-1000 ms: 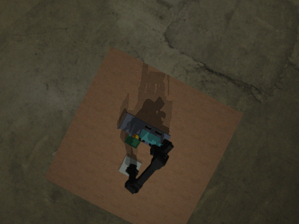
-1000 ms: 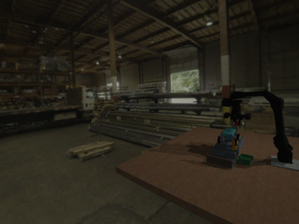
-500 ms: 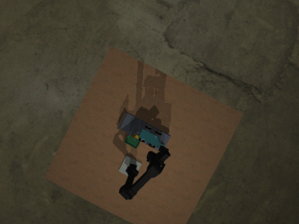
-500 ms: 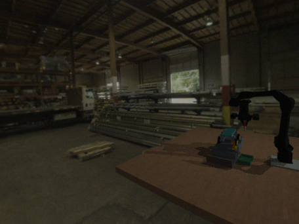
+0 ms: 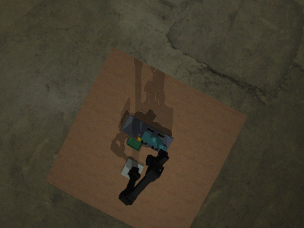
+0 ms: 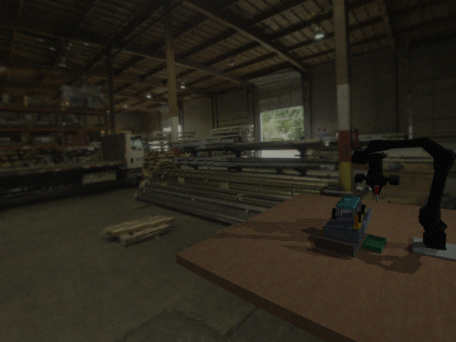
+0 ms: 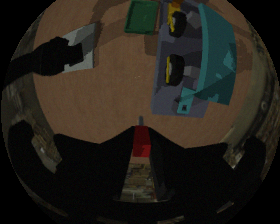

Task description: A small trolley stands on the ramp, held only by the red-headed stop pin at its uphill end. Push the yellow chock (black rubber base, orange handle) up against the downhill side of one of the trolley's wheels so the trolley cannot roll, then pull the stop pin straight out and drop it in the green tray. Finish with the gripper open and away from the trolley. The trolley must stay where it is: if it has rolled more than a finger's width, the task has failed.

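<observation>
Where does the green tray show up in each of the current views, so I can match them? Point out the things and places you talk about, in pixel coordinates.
Top: the green tray (image 5: pixel 134 144) (image 6: pixel 374 243) (image 7: pixel 142 17) is just below and left of center, beside the ramp (image 5: pixel 126 125) (image 6: pixel 336 226) (image 7: pixel 162 102).
Exterior: lower right, between the ramp and the arm's pale base plate (image 5: pixel 126 171) (image 6: pixel 419 247) (image 7: pixel 87 37).
Wrist: at the upper edge, immediately left of the ramp.
Shared landmark: the teal trolley (image 5: pixel 150 139) (image 6: pixel 349 203) (image 7: pixel 219 60) on the ramp.
</observation>
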Robot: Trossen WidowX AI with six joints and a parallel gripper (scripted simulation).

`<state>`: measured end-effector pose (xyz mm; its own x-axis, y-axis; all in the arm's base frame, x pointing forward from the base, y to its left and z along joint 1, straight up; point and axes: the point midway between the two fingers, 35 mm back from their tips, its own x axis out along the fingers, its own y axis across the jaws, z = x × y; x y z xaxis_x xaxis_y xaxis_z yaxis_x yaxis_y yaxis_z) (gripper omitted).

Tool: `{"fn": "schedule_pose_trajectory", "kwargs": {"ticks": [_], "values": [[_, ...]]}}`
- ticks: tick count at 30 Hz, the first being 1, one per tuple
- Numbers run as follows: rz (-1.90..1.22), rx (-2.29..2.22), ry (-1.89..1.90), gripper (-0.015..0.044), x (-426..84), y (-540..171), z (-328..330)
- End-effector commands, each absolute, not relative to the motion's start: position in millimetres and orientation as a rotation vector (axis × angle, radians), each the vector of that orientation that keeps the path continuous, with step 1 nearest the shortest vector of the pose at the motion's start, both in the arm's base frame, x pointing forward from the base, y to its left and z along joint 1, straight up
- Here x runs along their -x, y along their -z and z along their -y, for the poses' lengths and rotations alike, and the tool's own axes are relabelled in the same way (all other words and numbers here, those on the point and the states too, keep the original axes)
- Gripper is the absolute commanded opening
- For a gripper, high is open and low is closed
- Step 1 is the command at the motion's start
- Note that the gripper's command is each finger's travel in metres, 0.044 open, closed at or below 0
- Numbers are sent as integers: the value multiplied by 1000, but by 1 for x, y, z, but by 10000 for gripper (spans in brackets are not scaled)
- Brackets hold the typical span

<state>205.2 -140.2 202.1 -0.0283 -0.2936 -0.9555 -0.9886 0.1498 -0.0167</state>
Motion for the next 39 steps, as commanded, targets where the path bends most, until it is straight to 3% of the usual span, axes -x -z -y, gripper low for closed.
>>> {"fn": "schedule_pose_trajectory", "kwargs": {"ticks": [1,39], "values": [[-1501,1303,-938,0,-206,-200,127],[-1492,1295,-944,0,-230,-179,-9]]}}
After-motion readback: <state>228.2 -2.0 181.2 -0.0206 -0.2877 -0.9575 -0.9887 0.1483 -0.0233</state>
